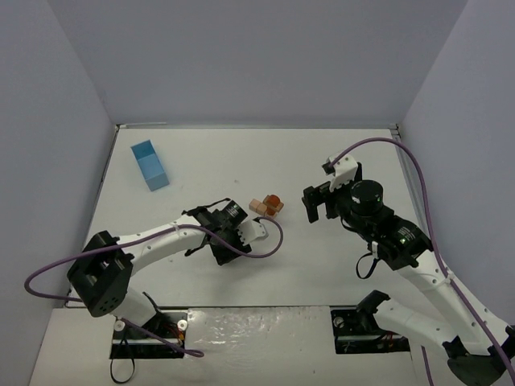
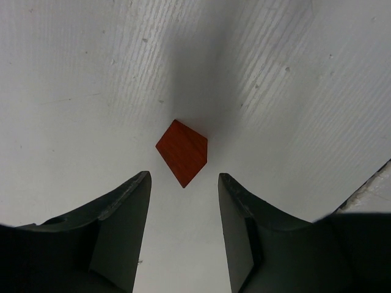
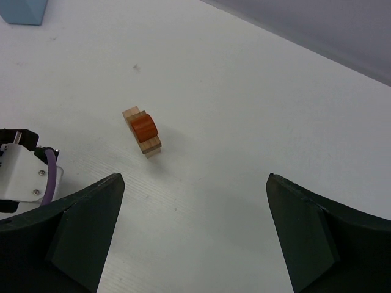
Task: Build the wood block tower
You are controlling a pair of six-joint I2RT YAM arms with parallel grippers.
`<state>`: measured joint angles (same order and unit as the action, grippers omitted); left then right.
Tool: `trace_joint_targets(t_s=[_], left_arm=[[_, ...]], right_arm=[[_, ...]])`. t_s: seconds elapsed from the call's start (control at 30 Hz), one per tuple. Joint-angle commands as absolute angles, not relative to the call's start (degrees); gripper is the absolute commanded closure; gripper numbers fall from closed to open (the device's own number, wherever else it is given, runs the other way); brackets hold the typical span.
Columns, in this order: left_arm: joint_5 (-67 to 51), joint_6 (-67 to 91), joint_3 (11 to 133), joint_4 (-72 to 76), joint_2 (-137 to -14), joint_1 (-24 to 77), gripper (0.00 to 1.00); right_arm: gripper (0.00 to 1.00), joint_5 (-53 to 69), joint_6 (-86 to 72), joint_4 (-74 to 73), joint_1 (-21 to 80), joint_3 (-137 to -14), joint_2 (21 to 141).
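Note:
In the left wrist view a small reddish-brown block (image 2: 182, 151) lies alone on the white table, turned like a diamond. My left gripper (image 2: 183, 182) is open; the block's near corner sits level with the fingertips (image 2: 142, 183), touching neither. From above, the left gripper (image 1: 219, 244) points down and hides that block. A little stack of the wood block tower (image 1: 266, 206), tan blocks with a reddish rounded piece on top (image 3: 144, 127), stands just right of it. My right gripper (image 1: 320, 207) hangs wide open to the right of the stack, holding nothing (image 3: 194, 183).
A light-blue rectangular box (image 1: 150, 165) lies at the back left (image 3: 24, 11). Grey walls enclose the table on three sides. The left arm's white wrist part and purple cable (image 3: 27, 177) lie close to the stack.

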<state>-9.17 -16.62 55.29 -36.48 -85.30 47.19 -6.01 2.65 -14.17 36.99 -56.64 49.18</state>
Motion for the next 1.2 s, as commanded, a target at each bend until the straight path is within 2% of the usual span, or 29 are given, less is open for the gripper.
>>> trace_joint_targets(t_s=[0.0, 0.27, 0.53, 0.73, 1.03, 1.17], left_arm=[[-8.13, -19.34, 57.44, -37.22, -85.84, 47.68, 0.55], [-7.32, -19.35, 57.23, -36.62, -88.58, 47.81, 0.56], [-5.03, -11.62, 57.51, -29.90, -90.53, 46.55, 0.79], [-2.91, -1.90, 60.37, -28.63, -93.68, 44.22, 0.90], [-0.32, 12.19, 64.98, -29.90, -96.89, 39.66, 1.00], [1.58, 14.88, 65.17, -30.15, -95.61, 37.85, 1.00]], right_arm=[[0.00, -5.80, 3.34, -11.29, 36.08, -56.69, 50.11], [0.00, -4.92, 4.10, -11.18, 35.26, -56.95, 51.55], [0.00, -4.40, 4.74, -11.34, 34.25, -57.20, 52.06], [0.00, -3.78, 4.91, -11.34, 33.69, -57.29, 52.21], [0.00, -3.59, 5.00, -11.44, 33.12, -57.04, 51.31], [0.00, -3.52, 4.97, -11.60, 32.96, -56.95, 50.93]])
